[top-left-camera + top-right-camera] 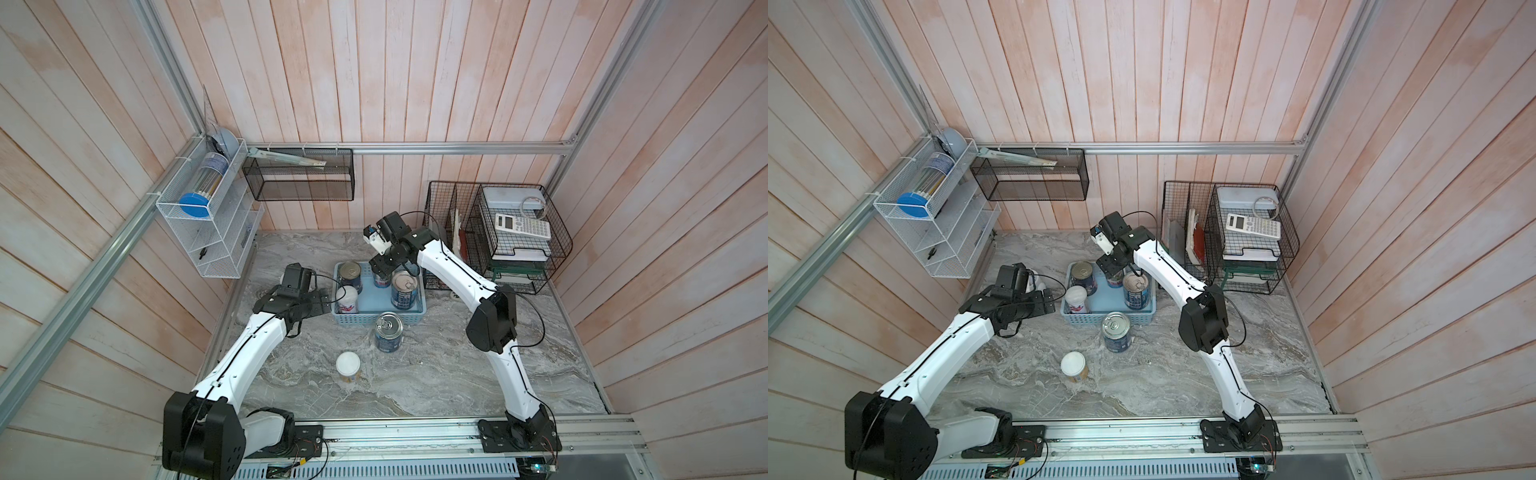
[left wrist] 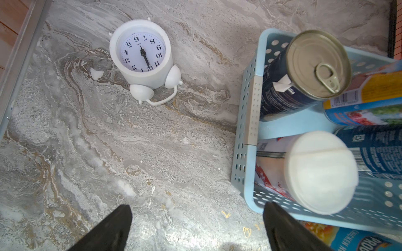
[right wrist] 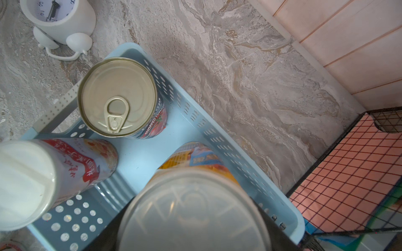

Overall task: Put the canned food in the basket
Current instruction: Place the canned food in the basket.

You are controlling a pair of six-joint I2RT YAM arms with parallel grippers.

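The light blue basket (image 1: 357, 319) sits toward the back middle of the tabletop (image 1: 436, 374). The right gripper (image 1: 381, 271) reaches down into it from the back right and is clamped on a colourful-label can (image 3: 191, 156) with a pale plastic lid, close to the basket's back wall. Whether that can rests on the basket floor cannot be told.

Three other cans crowd it inside the basket. A silver-top can (image 1: 349, 271) stands in the back left corner. A white-lid can (image 1: 347, 298) stands in the front left corner. A second silver-top can (image 1: 404, 286) stands along the right wall, just beside the gripped one.

Two cans stand outside. A third silver-top can (image 1: 389, 331) is upright, right against the basket's front wall. A lone white-lid can (image 1: 348, 365) stands nearer the front edge of the tabletop, apart from the basket.

The left gripper (image 2: 195, 234) hangs just outside the basket's left wall, its fingers wide apart and holding nothing. In the left wrist view one finger (image 2: 287, 228) overlaps the basket's corner beside the white-lid can. A white clock (image 2: 142, 52) lies face up on the tabletop to the left of the basket, near that gripper.

A black wire rack (image 1: 440, 216) holding a calculator (image 1: 523, 226) fills the back right corner, close behind the right arm. A white wire shelf (image 1: 216, 249) hangs on the left wall and a black mesh rack (image 1: 299, 193) on the back wall.
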